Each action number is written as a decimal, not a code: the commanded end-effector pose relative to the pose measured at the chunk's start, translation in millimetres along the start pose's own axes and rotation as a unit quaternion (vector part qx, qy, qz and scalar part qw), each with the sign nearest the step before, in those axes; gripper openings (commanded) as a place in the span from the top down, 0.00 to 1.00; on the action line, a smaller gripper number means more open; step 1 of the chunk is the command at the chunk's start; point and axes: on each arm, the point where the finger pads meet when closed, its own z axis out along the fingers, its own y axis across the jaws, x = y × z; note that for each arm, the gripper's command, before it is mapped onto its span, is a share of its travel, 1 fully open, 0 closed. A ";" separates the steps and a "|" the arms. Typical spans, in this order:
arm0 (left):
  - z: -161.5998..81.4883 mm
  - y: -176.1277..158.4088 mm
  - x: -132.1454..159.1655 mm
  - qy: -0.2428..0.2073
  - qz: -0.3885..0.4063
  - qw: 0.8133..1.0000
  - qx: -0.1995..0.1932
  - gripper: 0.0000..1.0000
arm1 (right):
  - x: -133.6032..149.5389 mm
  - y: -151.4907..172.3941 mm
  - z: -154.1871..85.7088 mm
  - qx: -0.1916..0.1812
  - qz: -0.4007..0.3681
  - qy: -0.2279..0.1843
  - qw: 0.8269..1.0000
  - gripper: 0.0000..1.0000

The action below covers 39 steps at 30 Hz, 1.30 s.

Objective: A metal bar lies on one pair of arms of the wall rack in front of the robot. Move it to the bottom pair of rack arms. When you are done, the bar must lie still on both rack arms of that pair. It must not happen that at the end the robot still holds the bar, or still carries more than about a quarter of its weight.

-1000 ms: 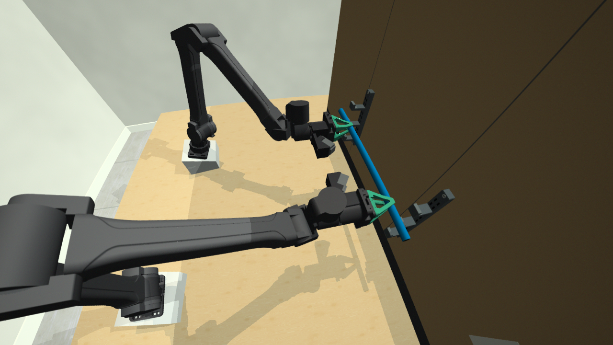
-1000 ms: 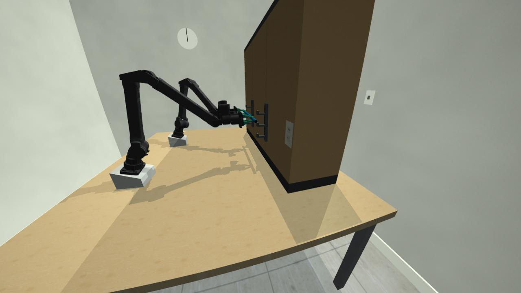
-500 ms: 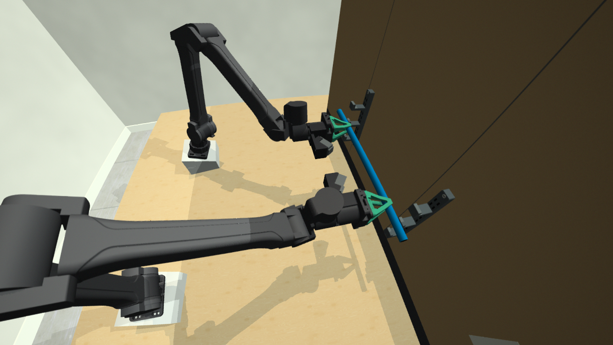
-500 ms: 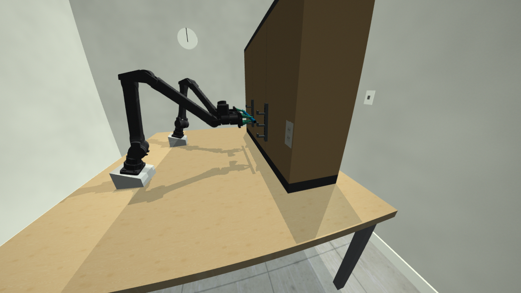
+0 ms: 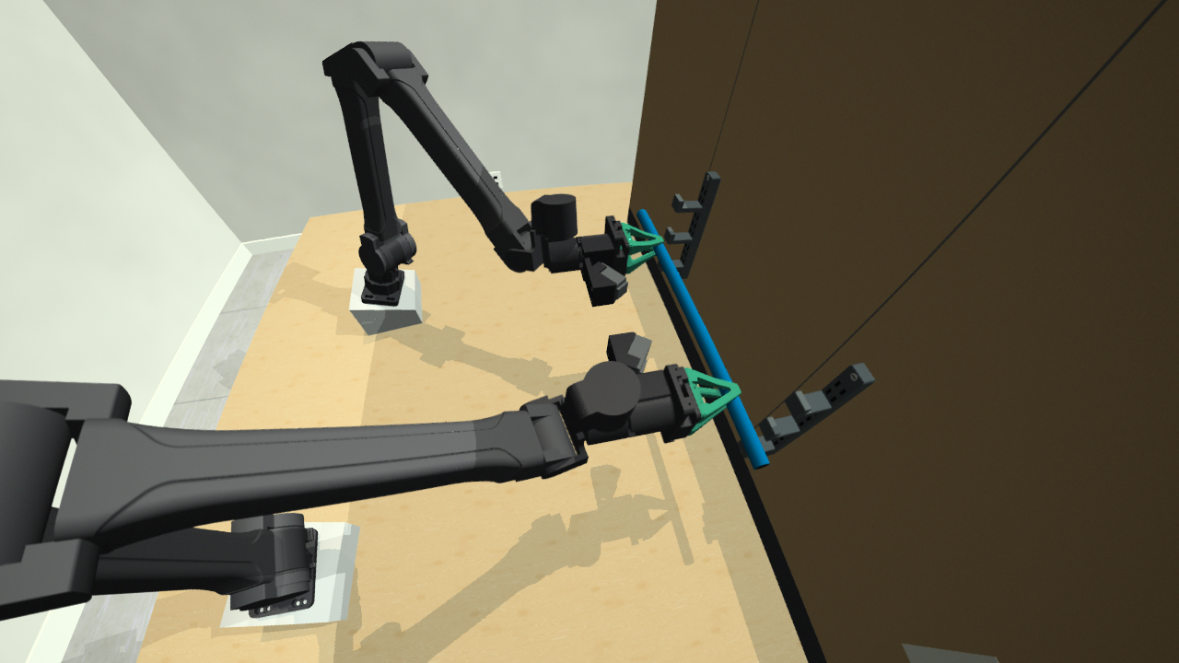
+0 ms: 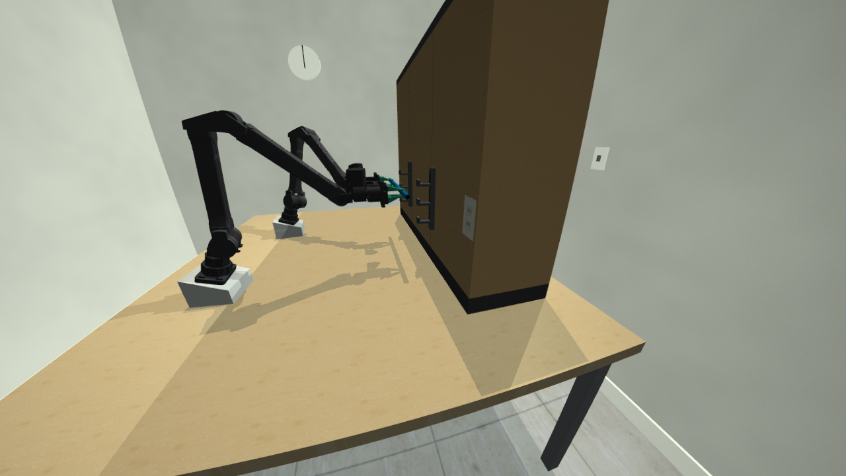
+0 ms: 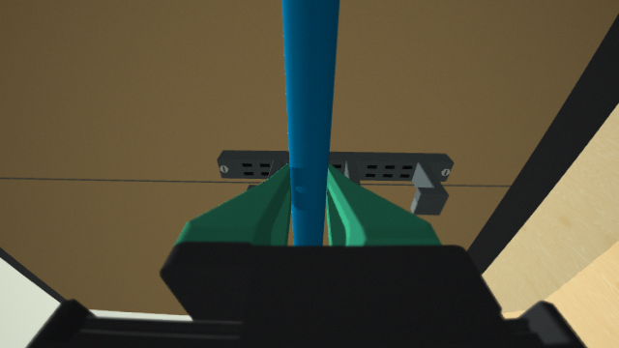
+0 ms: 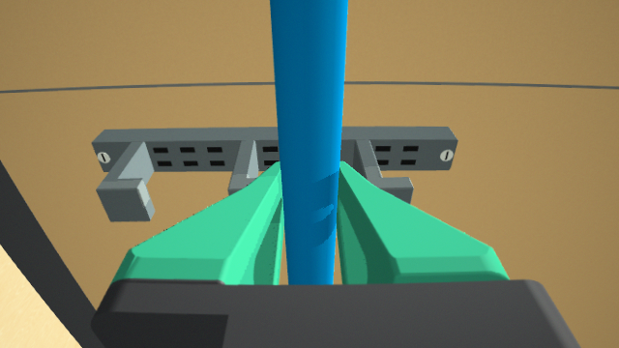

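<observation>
The left gripper and right gripper both clamp the blue metal bar. Behind it, hooked rack arms jut from wall rails.

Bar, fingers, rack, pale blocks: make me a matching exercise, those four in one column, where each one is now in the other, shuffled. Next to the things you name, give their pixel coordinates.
1. bar (image 5: 700,325) (image 6: 404,190) (image 7: 311,87) (image 8: 309,87)
2. green fingers (image 5: 727,390) (image 6: 394,198)
3. rack (image 5: 857,375) (image 6: 432,207) (image 7: 401,157) (image 8: 401,132)
4. pale blocks (image 5: 395,315) (image 6: 203,293)

A. fixed to the brown panel
B. beneath the arms' bases, on the table
C. gripped by both arms
D. closed on the bar

Pairs: 1-C, 2-D, 3-A, 4-B.
</observation>
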 end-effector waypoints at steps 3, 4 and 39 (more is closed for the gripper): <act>-10.9 30.4 8.2 0.009 -0.024 0.999 -0.030 1.00 | 3.5 -41.5 -12.2 0.041 0.011 0.007 0.999 1.00; -12.6 30.3 8.3 0.009 -0.024 0.999 -0.030 1.00 | 3.5 -41.5 -13.9 0.041 0.011 0.007 0.999 1.00; -64.3 28.1 8.3 0.009 -0.024 0.999 -0.030 1.00 | 3.4 -38.9 -65.6 0.041 0.011 0.007 0.999 1.00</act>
